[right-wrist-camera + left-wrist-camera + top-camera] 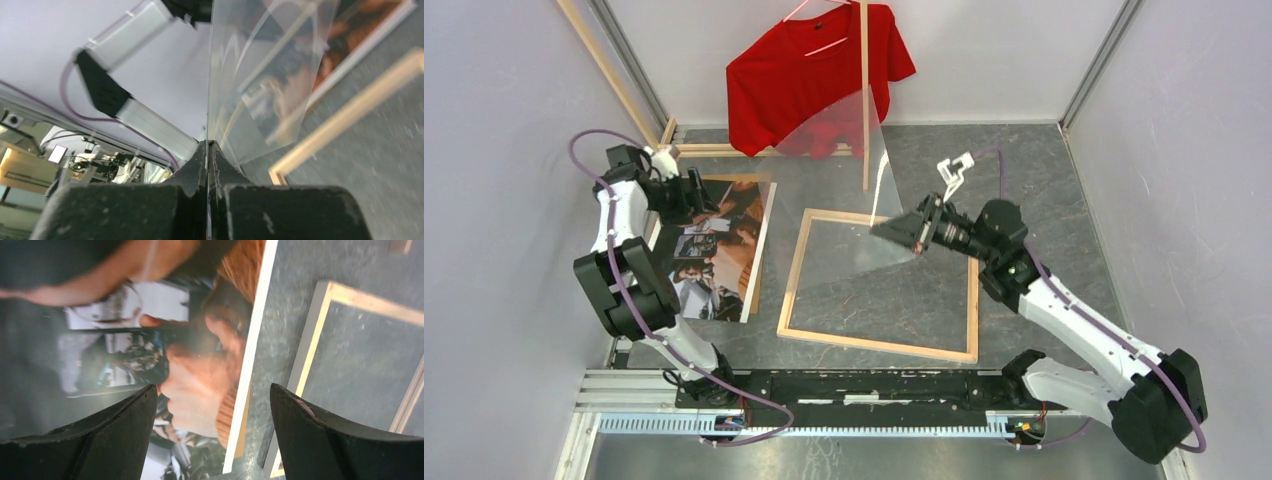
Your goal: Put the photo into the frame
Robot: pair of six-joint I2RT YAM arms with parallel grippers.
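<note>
Staging the photo pick, by my read. Right arm (1074, 320): jaws pinched fully together on one edge of a thin clear rigid sheet (854, 215), holding it tilted up over the large, thin, pale bare-wood rectangular frame (874, 345). The frame lies flat mid-way across the grey speckled desk (1024, 180), with bare desk showing through its opening. Can't tell from the overhead view whether the sheet's low edge touches the frame or hangs clear.

Left arm (624, 270): jaws spread wide with nothing in them, hovering over the large rectangular paper print of people in dark, orange and tan tones (724, 255). The photo lies face up, flat on the desk just left of the frame, not overlapping it. In the wrist view its white right border sits between the two black fingers (115, 440).

Progress: opening exposed, photo not picked, nothing in the frame yet.

Next move calls for:
- Left jaws come down onto that right border. Getting a finger under a flat print is the hard part and probably needs an edge lift or a drag.
- Carry the photo right, square it to the opening and lay it in.
- Avoid creasing the print or nudging the frame.

The red T-shirt (819, 75) and the pale wooden rack pole (865, 100) at the back are not in play.
</note>
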